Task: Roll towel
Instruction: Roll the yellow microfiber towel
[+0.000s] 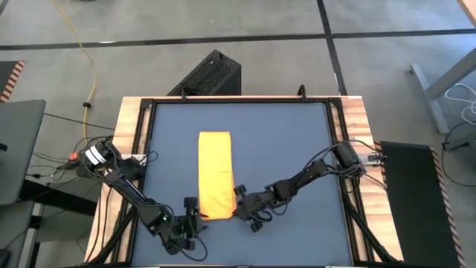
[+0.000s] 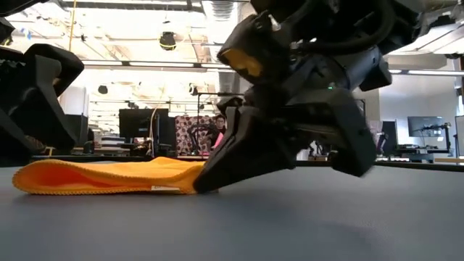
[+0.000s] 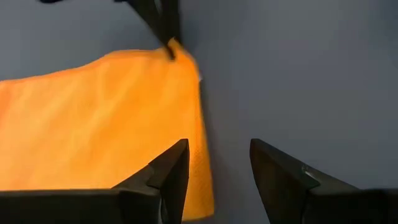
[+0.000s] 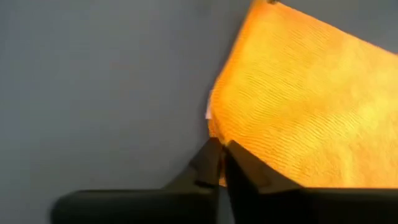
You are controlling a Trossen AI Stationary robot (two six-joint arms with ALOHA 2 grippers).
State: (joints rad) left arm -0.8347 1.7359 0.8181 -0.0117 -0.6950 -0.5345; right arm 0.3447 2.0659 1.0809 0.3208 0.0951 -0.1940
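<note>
The yellow-orange towel lies flat on the dark tabletop as a long folded strip running from far to near. My right gripper is shut at the towel's near right corner, low on the table. My left gripper stands open at the near left corner. One of its fingers is over the cloth and the other is over bare table, with the towel's edge between them. The low view shows the towel resting flat. My right gripper pinches the towel's near right corner between its two fingertips. The fingers slant down onto it from the table's right and slightly far side. How many layers they have I cannot tell. The corner stays at table level and the rest of the towel lies flat.
Bare tabletop lies to the left and right of the towel and beyond its far end. The table has a wooden frame with black rails. A black box stands on the floor behind the table's far edge.
</note>
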